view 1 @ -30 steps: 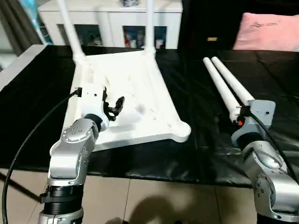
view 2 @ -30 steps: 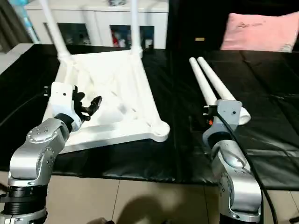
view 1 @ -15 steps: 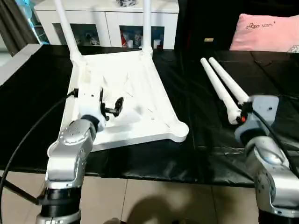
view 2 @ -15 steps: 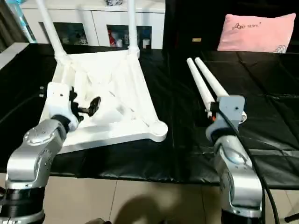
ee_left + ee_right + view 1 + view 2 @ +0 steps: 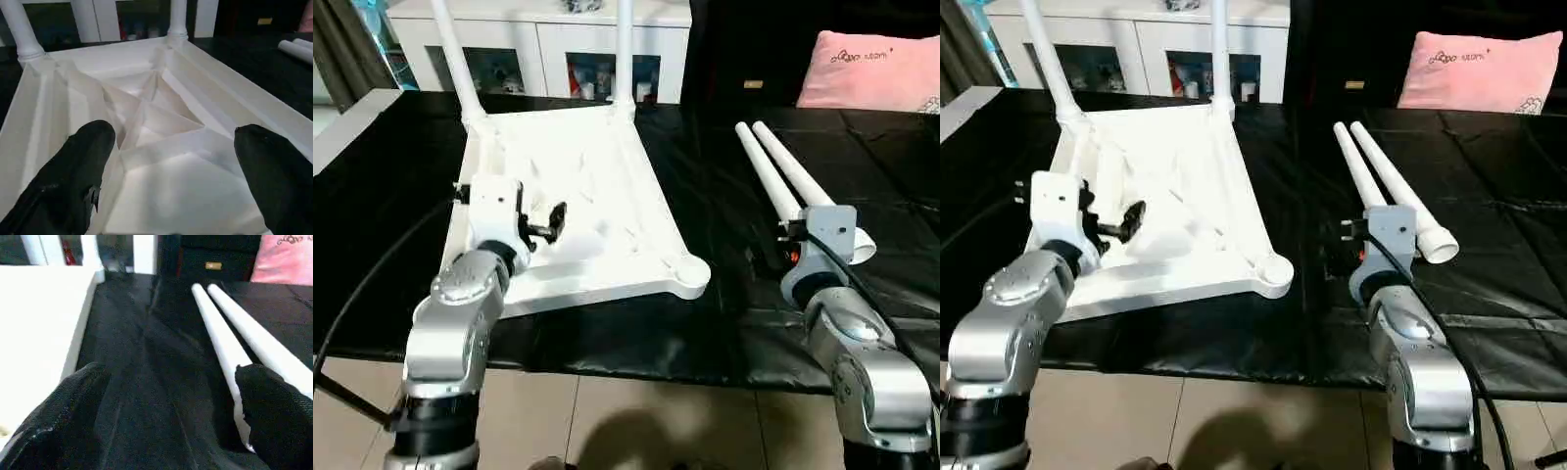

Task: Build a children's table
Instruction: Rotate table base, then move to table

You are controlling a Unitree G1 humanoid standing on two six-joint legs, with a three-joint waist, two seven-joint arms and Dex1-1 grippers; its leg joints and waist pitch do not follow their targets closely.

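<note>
Pincer states first: my left pincer (image 5: 171,171) gapes wide over the upturned tabletop (image 5: 597,196) at ten o'clock; my right pincer (image 5: 171,421) gapes wide beside two loose legs (image 5: 783,176) at two o'clock on the black surface (image 5: 724,294).

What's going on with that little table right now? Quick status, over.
Left gripper open above upturned tabletop; right gripper open, empty. Two legs fitted, two loose legs beside right gripper. Nothing in the way.
</note>
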